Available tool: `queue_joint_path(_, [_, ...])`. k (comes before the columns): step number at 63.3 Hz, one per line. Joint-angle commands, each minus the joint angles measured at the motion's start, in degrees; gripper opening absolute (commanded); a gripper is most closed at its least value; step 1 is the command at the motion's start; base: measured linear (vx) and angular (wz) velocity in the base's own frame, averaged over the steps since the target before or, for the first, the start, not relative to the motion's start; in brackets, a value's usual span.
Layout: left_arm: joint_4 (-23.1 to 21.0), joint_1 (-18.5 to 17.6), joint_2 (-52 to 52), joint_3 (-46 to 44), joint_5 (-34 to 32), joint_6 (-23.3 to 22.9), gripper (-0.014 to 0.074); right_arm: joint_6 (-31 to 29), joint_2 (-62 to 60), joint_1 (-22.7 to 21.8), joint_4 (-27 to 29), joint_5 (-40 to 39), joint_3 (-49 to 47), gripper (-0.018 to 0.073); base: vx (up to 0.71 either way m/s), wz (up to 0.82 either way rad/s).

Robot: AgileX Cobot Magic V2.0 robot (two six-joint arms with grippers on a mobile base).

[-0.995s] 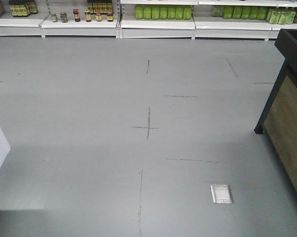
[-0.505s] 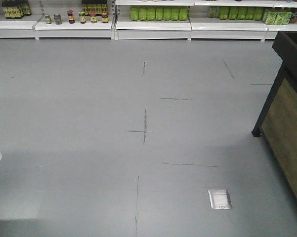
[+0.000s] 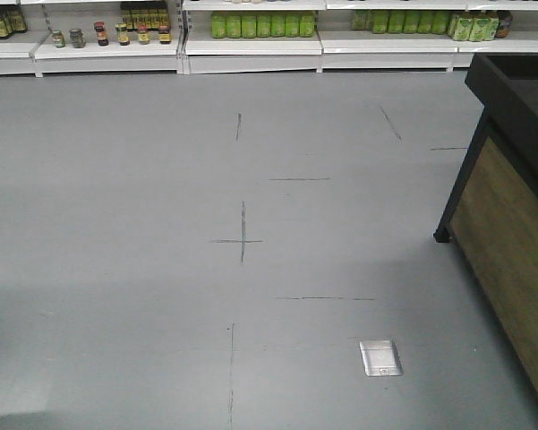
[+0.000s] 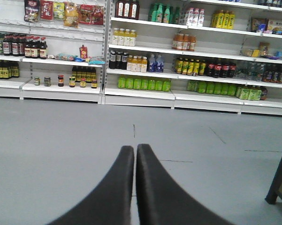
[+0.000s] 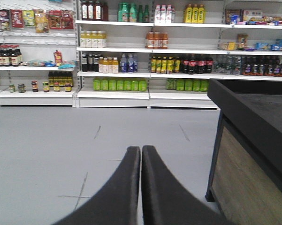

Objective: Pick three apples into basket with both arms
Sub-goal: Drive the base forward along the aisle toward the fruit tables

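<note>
1. Apples and basket: neither shows in any of the three views, so their place cannot be told.
2. Left gripper [image 4: 134, 148]: jaws closed, with the two dark curved fingers [image 4: 117, 192] pressed together along a thin seam and nothing held between them. It hangs over the grey floor [image 4: 51, 140] and points toward the far shelving.
3. Right gripper [image 5: 141, 150]: jaws closed in the same way, fingers [image 5: 119, 192] meeting along a narrow line, with nothing held. It points the same way, and a display stand [image 5: 253, 159] is close on its right.
4. Near floor, front view: a small square metal floor plate [image 3: 380, 357] lies flush in the floor, near and right of centre. Thin dark lines run across the surface.
5. Mid floor: a dark cross mark [image 3: 242, 240] lies near the centre of the front view, left of and farther than the plate.
6. Display stand, right side: it has a black top, a black leg and a wood-grain side panel [image 3: 510, 251]. It runs from the near right edge to the middle distance.
7. Far wall: white store shelves [image 3: 251, 42] span the full width.
8. Bottom shelf stock: a row of green bottles [image 3: 260, 24] is at centre, and small jars [image 3: 116, 34] are to the left.
9. Upper shelves, wrist views: rows of dark, yellow and orange bottles [image 5: 178, 64].
</note>
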Motion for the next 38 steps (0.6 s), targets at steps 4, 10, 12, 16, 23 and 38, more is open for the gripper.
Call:
queue_joint_path(4, [-0.5, -0.4, -0.9, 0.3, -4.4, -0.3, -0.0006, -0.6, -0.8, 0.0, -0.7, -4.5, 0.8, -0.0009, 0.03, -0.18])
queue_joint_path(10, [-0.5, -0.4, -0.9, 0.3, -4.4, -0.3, -0.0006, -0.6, -0.8, 0.0, -0.7, -4.5, 0.8, -0.0009, 0.04, -0.24])
queue_joint_path(12, [-0.5, -0.4, -0.9, 0.3, -4.4, -0.3, -0.0006, -0.6, -0.8, 0.0, -0.7, -4.5, 0.8, -0.0009, 0.04, -0.26])
queue_joint_path(16, [-0.5, -0.4, -0.9, 0.3, -4.4, -0.3, -0.0006, -0.6, -0.8, 0.0, -0.7, -4.5, 0.8, -0.0009, 0.05, -0.28])
queue_joint_path(23, [-0.5, -0.4, -0.9, 0.3, -4.4, -0.3, -0.0006, -0.6, -0.8, 0.0, -0.7, -4.5, 0.8, -0.0009, 0.06, -0.32])
queue_joint_path(38, [-0.5, -0.4, -0.9, 0.3, -4.4, -0.3, -0.0006, -0.6, -0.8, 0.0, -0.7, -4.5, 0.8, -0.0009, 0.07, -0.34])
